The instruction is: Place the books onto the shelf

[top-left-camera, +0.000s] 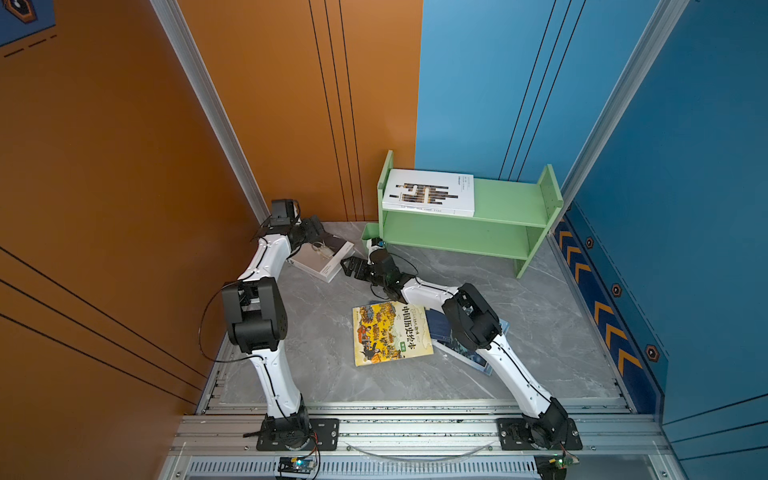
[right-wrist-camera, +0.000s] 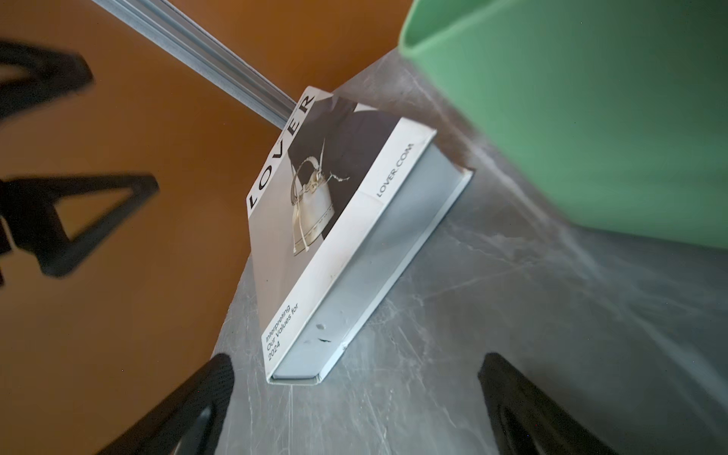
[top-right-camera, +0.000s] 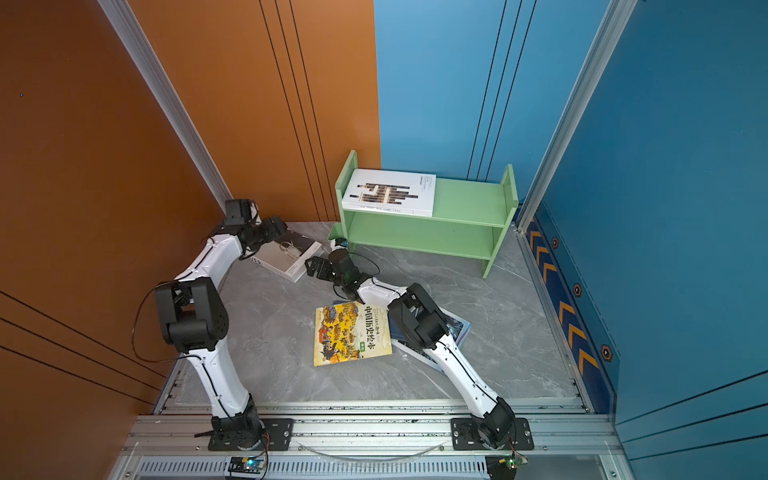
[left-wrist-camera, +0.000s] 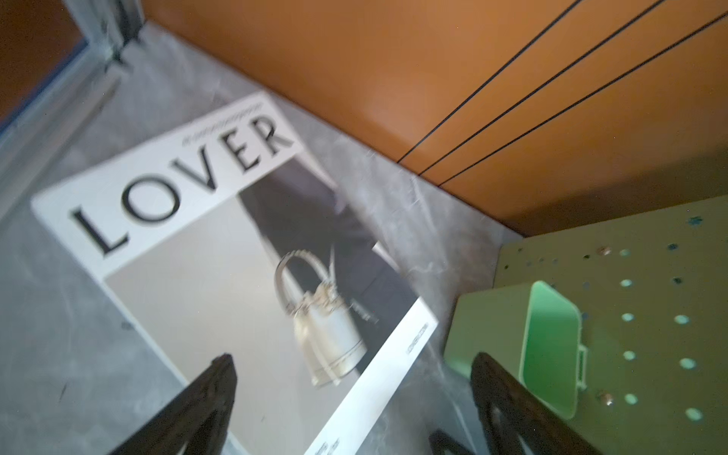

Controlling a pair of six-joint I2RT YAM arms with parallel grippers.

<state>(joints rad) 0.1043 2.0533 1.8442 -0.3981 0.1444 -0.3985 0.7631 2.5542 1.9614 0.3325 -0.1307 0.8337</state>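
The left hand [left-wrist-camera: 354,360] has its jaws spread wide and grips nothing. In its wrist view one finger [left-wrist-camera: 220,378] sits over the cover of the white "LOVER" book [left-wrist-camera: 205,275] and the other is over the gap between that book and the small green cup [left-wrist-camera: 551,335]. Whether a fingertip touches the cover cannot be told.

The right hand [right-wrist-camera: 356,362] is also fully apart and empty. It sits low over the grey desk [top-left-camera: 519,332], facing the book's thick page edge, close to it but not in contact.

In both top views the two hands flank this book, which lies flat in the desk's far left corner, near the orange wall [top-left-camera: 291,104] and just beside the cup on the shelf [top-left-camera: 511,199].

A second white book [top-left-camera: 428,193] lies flat on the shelf's upper tier at its left end; the lower tier is bare.

Nearer the robot, a yellow illustrated book [top-left-camera: 390,332] lies flat on the desk. Darker books [top-left-camera: 436,328] are beside it, partly hidden beneath the right arm.
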